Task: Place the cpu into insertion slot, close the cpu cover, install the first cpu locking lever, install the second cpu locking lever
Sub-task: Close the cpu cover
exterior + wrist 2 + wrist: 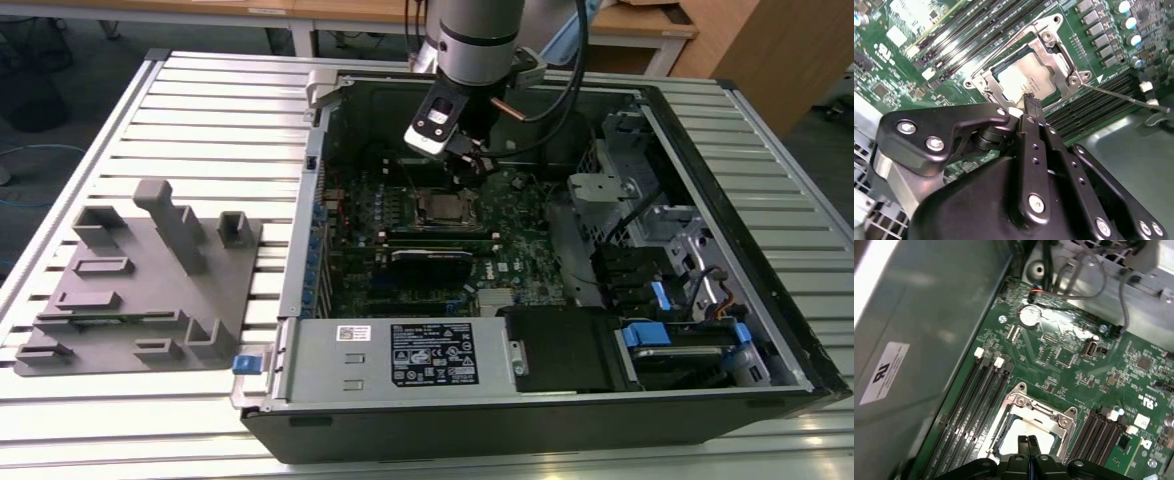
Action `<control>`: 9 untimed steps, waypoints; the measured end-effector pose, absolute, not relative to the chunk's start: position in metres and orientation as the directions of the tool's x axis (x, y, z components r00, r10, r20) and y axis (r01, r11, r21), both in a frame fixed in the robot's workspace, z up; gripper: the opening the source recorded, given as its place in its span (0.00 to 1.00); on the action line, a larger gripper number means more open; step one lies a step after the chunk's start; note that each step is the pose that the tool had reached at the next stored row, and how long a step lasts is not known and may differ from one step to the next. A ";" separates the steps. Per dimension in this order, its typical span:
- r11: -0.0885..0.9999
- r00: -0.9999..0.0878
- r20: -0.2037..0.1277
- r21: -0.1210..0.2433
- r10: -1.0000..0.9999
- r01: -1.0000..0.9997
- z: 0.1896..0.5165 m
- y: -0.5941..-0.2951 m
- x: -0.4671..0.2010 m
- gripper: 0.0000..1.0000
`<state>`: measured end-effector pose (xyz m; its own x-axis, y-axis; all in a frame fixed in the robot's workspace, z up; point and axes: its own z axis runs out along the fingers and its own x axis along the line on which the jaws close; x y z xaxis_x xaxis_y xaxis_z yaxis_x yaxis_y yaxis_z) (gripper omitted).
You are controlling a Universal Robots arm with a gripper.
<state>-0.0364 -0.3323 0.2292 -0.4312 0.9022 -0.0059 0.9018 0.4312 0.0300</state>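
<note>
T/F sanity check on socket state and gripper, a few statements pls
1. The cpu sits in the insertion slot. True.
2. The gripper is wide open. False: it is shut, with nothing in it, at the cpu's edge.
3. The cpu cover stands upright, clear of the socket. False: it lies flat, framing the cpu.
4. The gripper is inside the computer case. True.

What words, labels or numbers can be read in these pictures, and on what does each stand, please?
White label on the case wall: print too small to read.
Black label on the power supply: too small to read.
The cpu top: faint print, unreadable.
Green circuit board: white marks, not legible.
</note>
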 end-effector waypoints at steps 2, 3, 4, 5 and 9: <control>0.451 -0.451 -0.006 0.030 0.892 0.892 0.229 -0.332 -0.036 0.10; 0.452 -0.452 -0.006 0.030 0.892 0.891 0.229 -0.332 -0.036 0.10; 0.452 -0.452 -0.006 0.030 0.892 0.891 0.229 -0.332 -0.036 0.10; 0.452 -0.452 -0.006 0.030 0.892 0.891 0.229 -0.332 -0.036 0.10; 0.452 -0.453 -0.006 0.030 0.892 0.891 0.229 -0.332 -0.036 0.10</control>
